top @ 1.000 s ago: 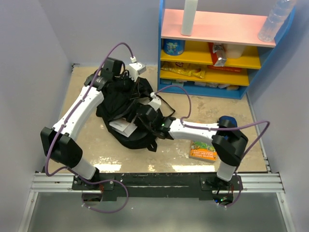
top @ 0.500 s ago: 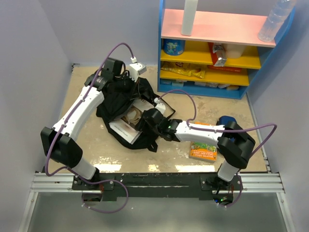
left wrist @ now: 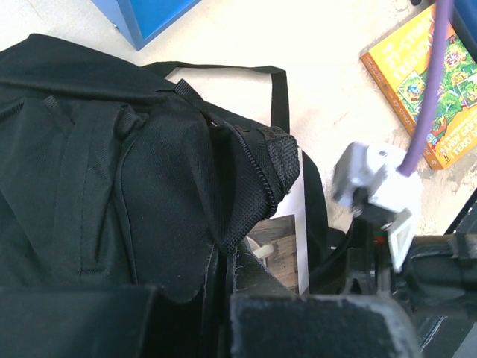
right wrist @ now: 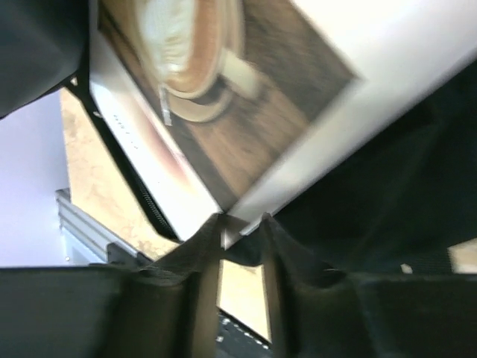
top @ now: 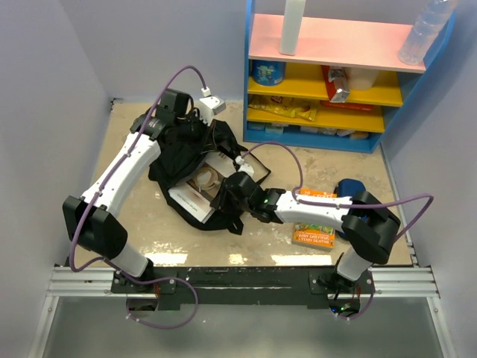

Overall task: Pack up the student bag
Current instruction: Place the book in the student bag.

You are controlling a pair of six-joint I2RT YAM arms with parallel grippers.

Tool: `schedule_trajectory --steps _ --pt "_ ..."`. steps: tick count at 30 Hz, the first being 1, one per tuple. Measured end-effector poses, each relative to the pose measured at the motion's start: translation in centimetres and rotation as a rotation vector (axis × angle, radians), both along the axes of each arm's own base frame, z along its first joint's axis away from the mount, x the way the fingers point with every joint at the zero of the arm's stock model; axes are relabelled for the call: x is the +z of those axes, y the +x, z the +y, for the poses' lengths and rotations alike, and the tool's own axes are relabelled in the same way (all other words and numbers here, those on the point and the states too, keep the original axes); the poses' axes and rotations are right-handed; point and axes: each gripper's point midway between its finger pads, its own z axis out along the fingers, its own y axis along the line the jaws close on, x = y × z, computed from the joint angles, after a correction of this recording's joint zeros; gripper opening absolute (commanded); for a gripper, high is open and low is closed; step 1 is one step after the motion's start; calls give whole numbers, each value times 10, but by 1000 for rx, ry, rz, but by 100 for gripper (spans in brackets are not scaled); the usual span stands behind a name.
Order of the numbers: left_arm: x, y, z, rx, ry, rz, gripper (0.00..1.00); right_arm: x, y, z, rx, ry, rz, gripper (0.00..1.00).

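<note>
The student bag (top: 175, 153), a soft black backpack, lies on the table left of centre with its mouth open. My left gripper (top: 192, 125) is shut on the bag's upper edge (left wrist: 253, 179) and holds the flap up. A book (top: 195, 195) with a coffee-cup cover lies in the opening, also seen as the book (left wrist: 279, 239) and the book (right wrist: 246, 97). My right gripper (top: 226, 195) is at the bag's near side. In the right wrist view the right gripper (right wrist: 242, 227) has its jaws narrowed on the book's corner, black bag fabric (right wrist: 387, 186) beside it.
An orange picture book (top: 313, 231) lies on the table under my right arm, also the orange picture book (left wrist: 440, 82). A dark-blue pencil case (top: 350, 186) sits behind the right elbow. A coloured shelf unit (top: 328, 82) with snacks stands at the back right. Walls close in both sides.
My right gripper has drawn back from inside the bag toward its near edge and narrowed its jaws on the book's corner. The coffee-cup book now shows in the opening. The left arm has stayed put.
</note>
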Motion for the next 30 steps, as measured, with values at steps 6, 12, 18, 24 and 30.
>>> schedule_trajectory --steps 6,12,18,24,30 --pt "-1 0 2 7 8 2 0 1 4 31 43 35 9 21" --pt "-1 1 2 9 9 0 0 17 20 59 45 81 -25 37" --pt "-1 1 2 10 8 0 0 67 50 72 2 181 -112 47" --pt "5 5 1 17 -3 -19 0 79 59 73 15 196 -163 49" --pt "4 4 2 22 0 -13 0 71 60 78 29 198 -163 54"
